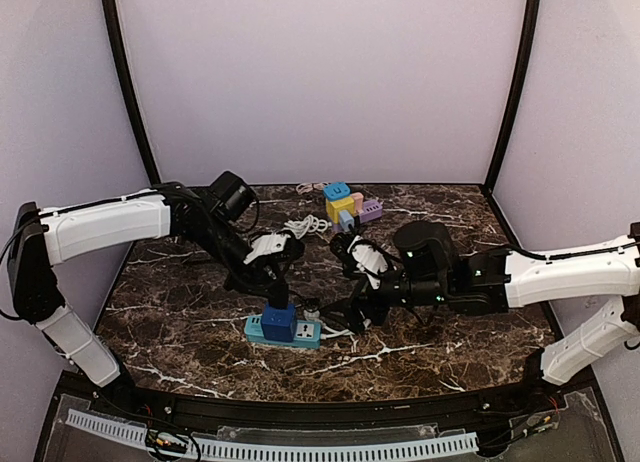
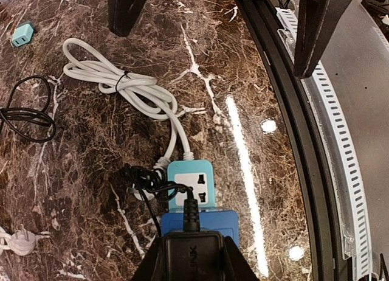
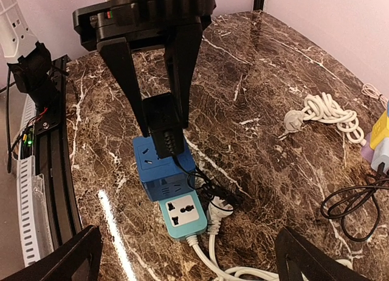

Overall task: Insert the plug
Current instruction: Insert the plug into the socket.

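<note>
Holding: we have the left gripper [image 3: 161,120] pinching a black plug [image 3: 164,132] between its fingers, right above the blue adapter [image 3: 163,171].
Plug position: it sits on or just over the adapter's top face; we cannot tell whether its pins are seated.
Adapter: it stands on the teal strip [image 1: 284,331], near the middle; one strip socket [image 2: 196,190] lies bare beside it.
Right gripper [image 3: 182,256]: fingers spread wide, gripping nothing, hovering beside the strip.
Cord: the plug's black cable [image 2: 146,179] loops loosely by the strip on the table [image 2: 91,153].
Risk, misalignment: we judge that pins off the holes would jam on a downward push.
Risk, sliding: nothing pins the strip, so a skewed push may tip the adapter or shift the strip.
Risk, snag: the cable could catch as we press.
</note>
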